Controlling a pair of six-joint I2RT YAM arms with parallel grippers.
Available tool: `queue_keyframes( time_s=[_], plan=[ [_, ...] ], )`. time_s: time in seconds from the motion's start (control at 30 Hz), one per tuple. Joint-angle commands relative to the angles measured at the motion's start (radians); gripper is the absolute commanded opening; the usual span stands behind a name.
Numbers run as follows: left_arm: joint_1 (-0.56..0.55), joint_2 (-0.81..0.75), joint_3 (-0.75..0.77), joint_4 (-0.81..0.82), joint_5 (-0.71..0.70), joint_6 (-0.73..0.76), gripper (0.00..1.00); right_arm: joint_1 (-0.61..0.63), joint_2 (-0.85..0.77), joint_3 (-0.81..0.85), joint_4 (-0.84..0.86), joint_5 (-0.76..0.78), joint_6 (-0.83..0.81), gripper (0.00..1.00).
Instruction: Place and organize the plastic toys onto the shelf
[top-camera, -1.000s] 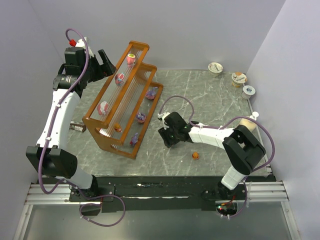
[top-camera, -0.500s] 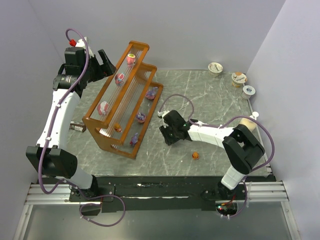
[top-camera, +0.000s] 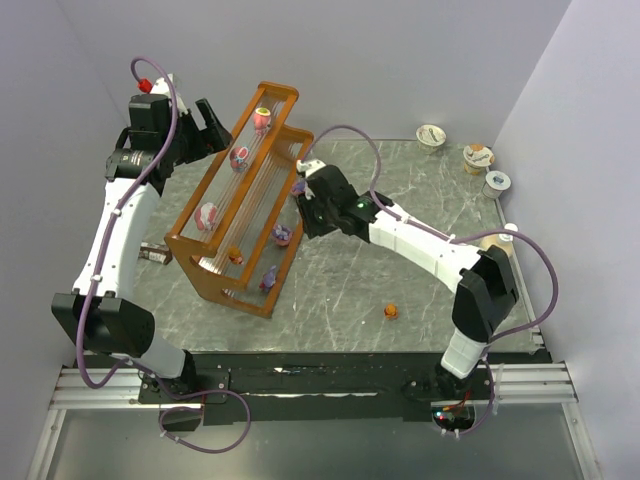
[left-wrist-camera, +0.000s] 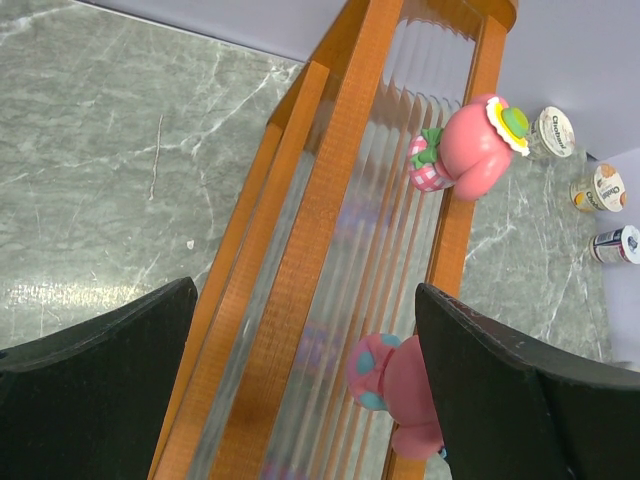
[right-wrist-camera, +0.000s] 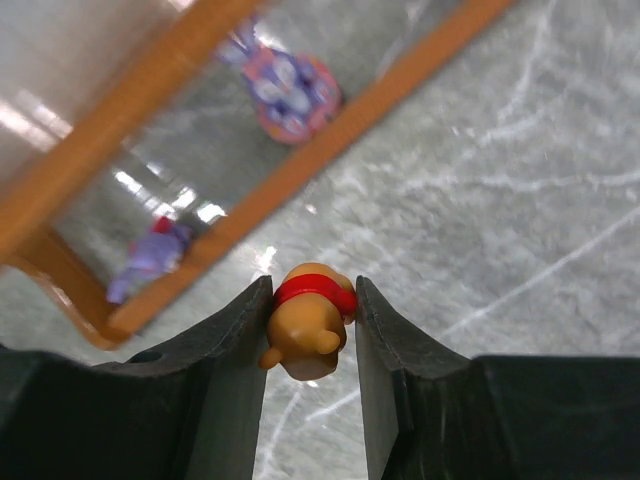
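The orange-brown stepped shelf (top-camera: 222, 272) stands at the left of the table. Pink toys (top-camera: 240, 157) sit on its upper tiers, purple toys (top-camera: 282, 235) on the lowest, and a small orange one (top-camera: 235, 254) sits between. My right gripper (top-camera: 305, 213) hovers by the shelf's lower rail (right-wrist-camera: 330, 140), shut on an orange bear toy with a red shirt (right-wrist-camera: 305, 325). Another orange toy (top-camera: 391, 311) lies on the table at the front right. My left gripper (left-wrist-camera: 305, 300) hangs open over the shelf's top end, a pink toy (left-wrist-camera: 400, 385) beside its right finger.
Three foil-lidded cups (top-camera: 477, 157) stand at the back right corner. A beige bottle (top-camera: 497, 245) lies behind the right arm at the right edge. A small dark object (top-camera: 155, 253) lies left of the shelf. Grey walls close in on both sides.
My right gripper closed on the bear toy and carried it from the table's middle up and left to the shelf. The left arm has not moved.
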Motion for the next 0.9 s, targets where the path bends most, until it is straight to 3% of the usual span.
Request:
queue_keyframes(
  time_s=[0.0, 0.43, 0.87],
  plan=[
    [0.001, -0.051, 0.033, 0.016, -0.011, 0.010, 0.96, 0.041, 0.047, 0.131, -0.039, 0.020, -0.007, 0.01],
    [0.001, -0.067, 0.030, 0.017, -0.002, 0.009, 0.96, 0.110, 0.280, 0.478, -0.026, 0.060, -0.016, 0.01],
    [0.001, -0.067, 0.026, 0.020, -0.002, 0.012, 0.96, 0.122, 0.360, 0.531, 0.004, 0.073, -0.033, 0.01]
  ],
)
